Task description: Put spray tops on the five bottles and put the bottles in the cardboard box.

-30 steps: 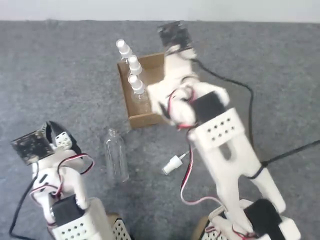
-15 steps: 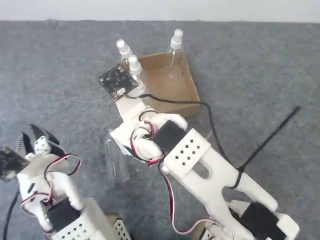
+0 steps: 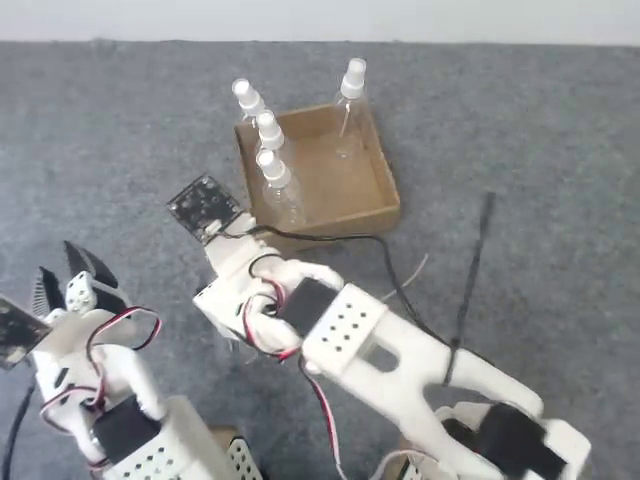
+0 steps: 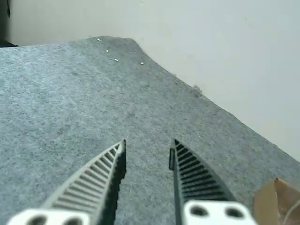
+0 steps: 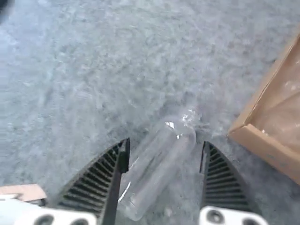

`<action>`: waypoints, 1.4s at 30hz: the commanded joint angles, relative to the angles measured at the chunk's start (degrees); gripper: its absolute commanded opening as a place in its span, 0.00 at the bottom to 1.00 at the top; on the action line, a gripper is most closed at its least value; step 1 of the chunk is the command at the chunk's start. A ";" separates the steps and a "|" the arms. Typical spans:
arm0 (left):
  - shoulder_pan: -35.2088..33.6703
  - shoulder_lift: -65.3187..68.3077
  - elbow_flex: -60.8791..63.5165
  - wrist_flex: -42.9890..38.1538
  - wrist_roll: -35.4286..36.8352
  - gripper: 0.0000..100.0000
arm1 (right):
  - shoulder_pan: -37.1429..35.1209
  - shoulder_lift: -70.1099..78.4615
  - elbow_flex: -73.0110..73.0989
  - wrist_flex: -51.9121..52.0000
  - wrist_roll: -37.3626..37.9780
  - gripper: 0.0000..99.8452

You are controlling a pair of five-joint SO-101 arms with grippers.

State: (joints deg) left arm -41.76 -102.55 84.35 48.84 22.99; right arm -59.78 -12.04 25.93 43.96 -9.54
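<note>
Fingers (image 5: pixel 101 185) of our right gripper (image 5: pixel 165 143) are spread partway, straddling the clear, topless plastic bottle (image 5: pixel 157 168) that lies on the grey felt tabletop (image 5: pixel 70 70). We should lower squarely, centre on the body and close gently, since we judge that thin plastic may roll or squash. At 9 o'clock our left gripper (image 3: pixel 58 265) hangs released, holding nothing. Toward 1 o'clock sits the brown cardboard box (image 3: pixel 385 190), four white-topped clear spray bottles (image 3: pixel 275 180) standing along its walls.
</note>
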 commanded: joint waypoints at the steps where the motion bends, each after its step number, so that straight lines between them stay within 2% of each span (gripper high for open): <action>1: -0.35 -0.70 -3.74 -1.58 0.62 0.15 | -0.66 3.56 -0.97 -3.38 -0.26 0.20; 7: -0.35 -0.70 -3.74 -1.58 0.62 0.15 | -2.33 9.54 -4.75 -2.24 -0.62 0.20; 37: -0.35 -0.70 -3.65 -1.58 0.62 0.15 | -1.80 30.46 -14.95 -2.24 -0.26 0.19; 39: -0.35 -0.70 -3.65 -1.58 0.62 0.15 | -1.80 30.37 -15.03 -2.15 -0.26 0.15; 42: -0.35 -0.70 -3.56 -1.58 0.62 0.15 | -1.80 29.23 -15.12 -2.15 -0.18 0.02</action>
State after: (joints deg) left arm -41.76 -102.55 84.35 48.84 23.16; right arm -61.36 18.64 12.92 41.58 -9.54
